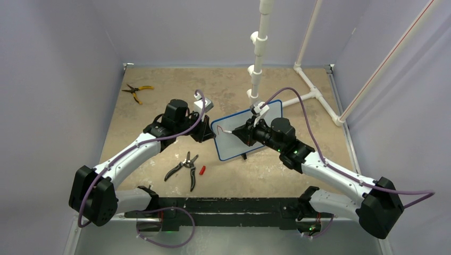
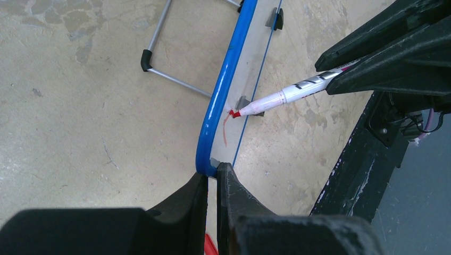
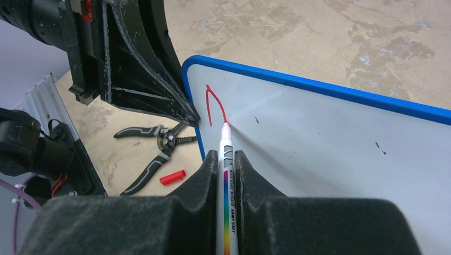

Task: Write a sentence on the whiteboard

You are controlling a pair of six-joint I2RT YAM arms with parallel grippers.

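Right gripper (image 3: 224, 157), angled left, pinches marker (image 3: 226, 142) on whiteboard (image 3: 330, 133); left gripper (image 2: 213, 179) clamps whiteboard edge.

The only print is on the marker (image 3: 227, 159). Small dark lettering runs lengthwise down its white barrel beside a rainbow stripe. In the right wrist view the near part seems to read "ARMY 1501", but it is too small to be sure, and the words above it cannot be made out. In the left wrist view the same barrel (image 2: 298, 87) shows bold black characters, blurred past reading.

On the whiteboard (image 3: 319, 133), the sentence (image 3: 213, 103) is so far one red hooked stroke near the left corner. It forms no legible letter or word. Nothing else carries readable text.
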